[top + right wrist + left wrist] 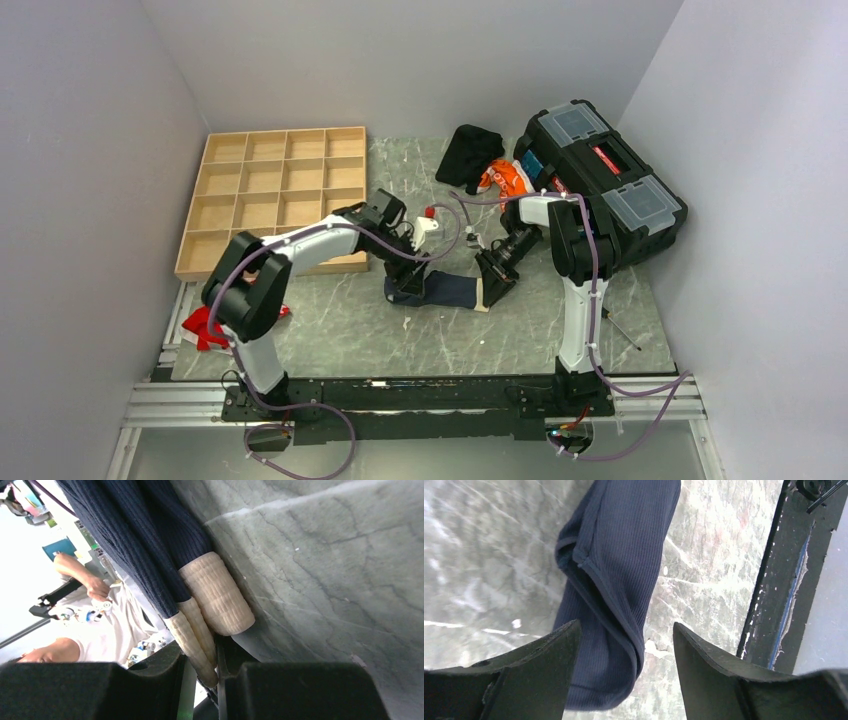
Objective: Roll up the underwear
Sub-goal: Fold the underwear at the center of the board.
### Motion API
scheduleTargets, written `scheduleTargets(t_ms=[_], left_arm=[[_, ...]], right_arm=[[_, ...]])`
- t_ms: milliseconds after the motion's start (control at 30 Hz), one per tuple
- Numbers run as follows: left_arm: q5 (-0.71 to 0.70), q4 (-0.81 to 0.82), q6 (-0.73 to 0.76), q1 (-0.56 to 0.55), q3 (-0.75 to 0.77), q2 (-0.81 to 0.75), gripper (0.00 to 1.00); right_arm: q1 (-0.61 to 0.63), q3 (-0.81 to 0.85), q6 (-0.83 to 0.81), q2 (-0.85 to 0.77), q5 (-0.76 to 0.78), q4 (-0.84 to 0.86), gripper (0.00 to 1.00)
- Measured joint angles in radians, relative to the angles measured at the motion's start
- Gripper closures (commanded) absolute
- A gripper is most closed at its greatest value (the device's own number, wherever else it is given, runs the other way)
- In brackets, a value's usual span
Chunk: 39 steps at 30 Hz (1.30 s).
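Grip: right claw (207, 662) pinched tight on the cream waistband (217, 595) of the underwear (445, 291); left claw (625, 625) spread wide, straddling the navy end opposite. Stretched flat between both, on grey-green marbled desk (400, 340). Pale walls (80, 150) all round. Beyond the left claw, wooden compartment tray (275, 195); behind the right claw, black toolbox (600, 180), black cloth (470, 150) beside it.
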Motion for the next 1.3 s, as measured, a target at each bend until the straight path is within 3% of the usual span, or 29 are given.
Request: scheduleTargets(t_ms=[233,400,600,800,1067,1300], left_arm=[[-0.04,0.141,-0.011,0.022,-0.102,-0.172,0.27],[0.055,0.204,-0.024,0.02,-0.153,-0.22,0.28],[0.235,0.288,-0.079,-0.001,-0.154,-0.16,0.3],[0.32,0.431,-0.193,-0.024,-0.154,-0.032,0.31],[0.321,0.671,-0.409,-0.028,-0.164,0.068,0.33],[0.259,0.678,-0.449,-0.028,-0.163,0.134,0.35]], right_arm=[[0.002,0.008,-0.001,0.0,0.011,-0.006,0.8],[0.003,0.019,-0.001,0.003,0.018,-0.012,0.8],[0.003,0.033,-0.001,0.008,0.024,-0.018,0.78],[0.003,0.04,-0.001,0.009,0.026,-0.021,0.77],[0.003,0.04,-0.001,0.01,0.026,-0.021,0.77],[0.003,0.041,-0.001,0.01,0.025,-0.023,0.72]])
